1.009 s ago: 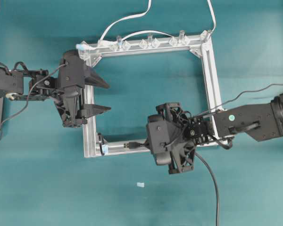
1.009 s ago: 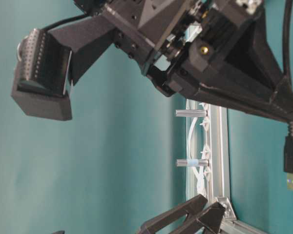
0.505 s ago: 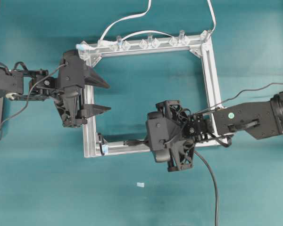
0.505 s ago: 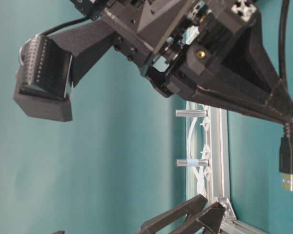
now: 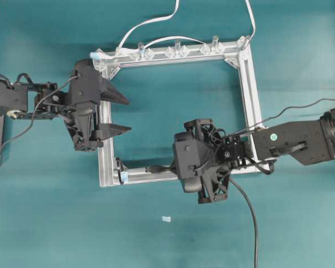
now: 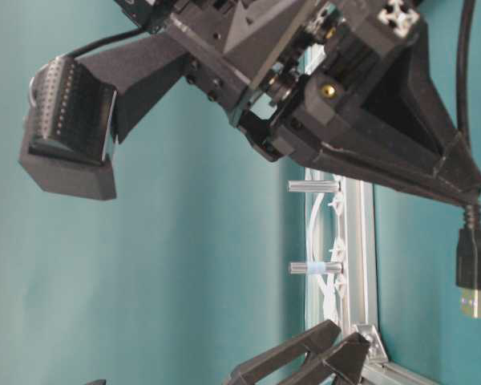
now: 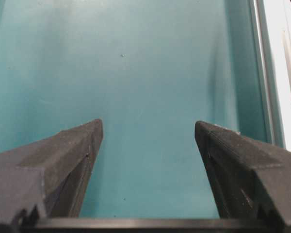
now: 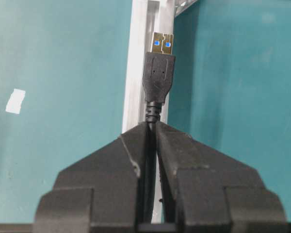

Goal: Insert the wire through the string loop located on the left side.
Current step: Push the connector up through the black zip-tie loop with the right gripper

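The wire (image 8: 159, 82) is a light, limp black cable with one stiff part, the moulded plug and its metal tip. Only that short stub will hold a heading; the slack behind it sags and drags. The best hold is on the cable just behind the plug's strain relief, and that is where the right gripper (image 8: 153, 127) has it, jaws clamped tight on the cord with the plug standing out beyond the fingertips. The smooth jacket could slip or twist if the trailing cable tugs.

In the overhead view the plug lies over the near bar of the silver frame (image 5: 245, 84), pointing left along the bar toward the frame's near-left corner. The right gripper (image 5: 173, 169) sits just behind it. The string loop (image 5: 121, 176) seems to be the small dark shape with a pale blue bit at that corner, though it is too fine to make out surely. The plug tip is near it but not yet through it.

The left gripper (image 5: 127, 114) hangs over the frame's left bar, jaws spread wide and holding nothing, apart from both wire and loop.
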